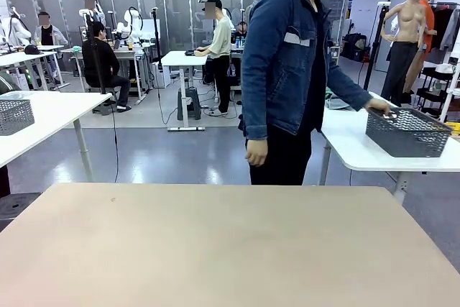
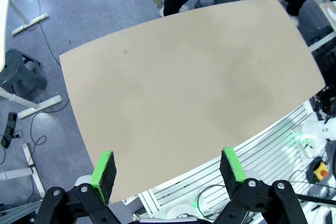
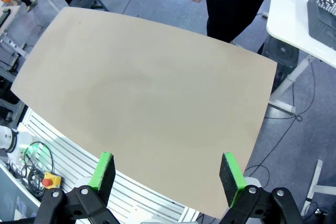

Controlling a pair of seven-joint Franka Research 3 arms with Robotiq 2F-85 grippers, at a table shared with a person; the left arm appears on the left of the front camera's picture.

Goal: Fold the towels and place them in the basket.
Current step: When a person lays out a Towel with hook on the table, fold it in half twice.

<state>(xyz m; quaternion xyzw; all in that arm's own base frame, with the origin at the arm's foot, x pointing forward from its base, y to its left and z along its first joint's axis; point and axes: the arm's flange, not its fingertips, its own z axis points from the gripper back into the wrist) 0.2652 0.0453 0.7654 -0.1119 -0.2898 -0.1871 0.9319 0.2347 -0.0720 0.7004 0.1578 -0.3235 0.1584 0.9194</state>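
Left gripper [image 2: 167, 157]: jaws spread wide with nothing between them. The green pads [image 2: 104, 174] show against the near edge of the tan table [image 2: 184, 93], held well above it.
Right gripper [image 3: 167, 158]: jaws set just as wide, also empty. Its fingers rise over the near edge of the same tan top, well clear of the surface.
Tan table: a smooth matte top with rounded corners that takes up the foreground of the front view [image 1: 215, 249]. A small dark speck sits toward its far left corner.
Person [image 1: 287, 70]: stands just behind the table's far edge in a denim jacket and dark trousers, body turned toward the robot's right.
Basket [image 1: 406, 133]: dark grey with lattice-mesh sides, standing upright on a white side table [image 1: 352, 145] — beyond the tan table's far right corner and apart from it. The right wrist view catches one corner of it at the picture's upper right edge.
Reaching hand [image 1: 379, 109]: stretched out to the side table, fingers resting on the basket's rim at the end nearest the person.
Other hand [image 1: 256, 153]: hangs loose beside the hip, touching nothing.
Second basket [image 1: 14, 115]: grey mesh, on another white table [image 1: 57, 113] off to the robot's left — well apart from the tan table and from the person.
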